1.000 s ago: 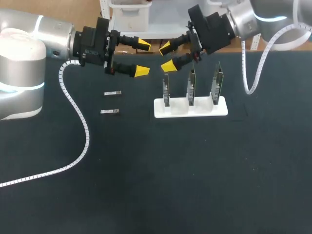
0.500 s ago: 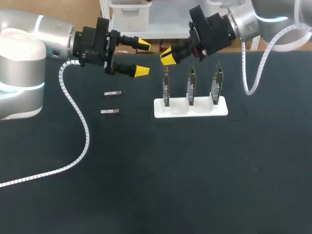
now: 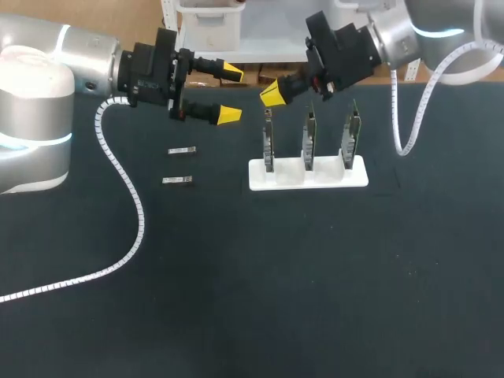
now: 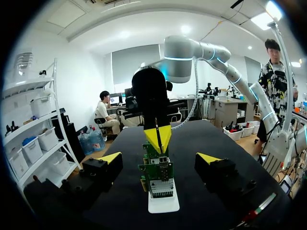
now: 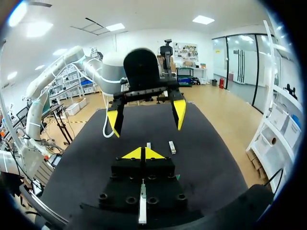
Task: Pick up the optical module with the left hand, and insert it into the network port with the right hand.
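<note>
Two small silver optical modules [image 3: 181, 150] [image 3: 177, 180] lie on the black table, left of a white stand [image 3: 362, 175] holding three upright circuit boards [image 3: 309, 138]. My left gripper [image 3: 229, 94] hangs open above and behind the modules, nothing between its fingers. My right gripper [image 3: 272, 93] is shut on nothing, just above the leftmost board [image 3: 268, 142]. In the left wrist view my left gripper [image 4: 159, 158] is open toward the boards [image 4: 156, 170], with the right gripper [image 4: 158, 136] beyond them. In the right wrist view my right gripper [image 5: 143, 153] faces the left gripper [image 5: 146, 115]; two modules lie beyond it.
A white ribbed cable [image 3: 130, 197] trails from the left arm across the table's left side. Another cable [image 3: 409, 118] loops down from the right arm behind the stand. The table [image 3: 299, 283] runs dark toward the front.
My right gripper's fingers have come together from wide open to shut. The left arm and the modules have not moved.
</note>
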`<action>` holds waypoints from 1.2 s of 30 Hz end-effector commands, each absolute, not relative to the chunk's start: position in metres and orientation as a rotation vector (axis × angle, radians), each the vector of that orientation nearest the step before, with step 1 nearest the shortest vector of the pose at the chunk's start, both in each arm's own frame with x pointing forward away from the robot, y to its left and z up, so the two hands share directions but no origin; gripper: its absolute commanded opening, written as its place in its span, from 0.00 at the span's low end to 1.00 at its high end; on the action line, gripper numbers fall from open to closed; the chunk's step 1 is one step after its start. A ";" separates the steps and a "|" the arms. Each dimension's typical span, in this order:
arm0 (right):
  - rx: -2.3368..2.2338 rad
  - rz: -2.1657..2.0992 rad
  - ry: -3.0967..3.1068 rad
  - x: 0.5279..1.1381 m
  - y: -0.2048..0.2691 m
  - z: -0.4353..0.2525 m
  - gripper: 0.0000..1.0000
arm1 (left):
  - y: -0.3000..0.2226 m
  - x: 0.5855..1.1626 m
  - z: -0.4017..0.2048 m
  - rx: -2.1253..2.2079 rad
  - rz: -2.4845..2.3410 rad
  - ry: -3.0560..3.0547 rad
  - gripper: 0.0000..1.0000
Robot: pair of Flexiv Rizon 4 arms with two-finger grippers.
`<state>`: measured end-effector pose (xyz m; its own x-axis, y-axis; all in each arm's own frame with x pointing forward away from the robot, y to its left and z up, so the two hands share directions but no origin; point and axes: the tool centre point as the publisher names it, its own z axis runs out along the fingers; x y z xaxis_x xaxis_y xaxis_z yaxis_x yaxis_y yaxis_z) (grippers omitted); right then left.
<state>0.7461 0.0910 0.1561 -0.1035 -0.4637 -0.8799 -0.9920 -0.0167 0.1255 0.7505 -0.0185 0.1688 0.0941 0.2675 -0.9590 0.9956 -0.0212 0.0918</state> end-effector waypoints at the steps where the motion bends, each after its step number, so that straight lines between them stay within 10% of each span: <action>1: -1.530 1.073 1.639 0.748 0.093 0.148 0.00 | -0.018 0.750 0.169 1.455 -1.002 1.329 1.00; 36: -1.455 1.100 1.622 0.748 0.087 0.152 0.00 | -0.018 0.750 0.169 1.455 -1.002 1.329 1.00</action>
<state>0.7521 0.0926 0.1479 -0.1427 -0.4271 -0.8929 -0.9884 0.0134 0.1515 0.7505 -0.0185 0.1688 0.0941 0.2675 -0.9590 0.9956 -0.0212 0.0917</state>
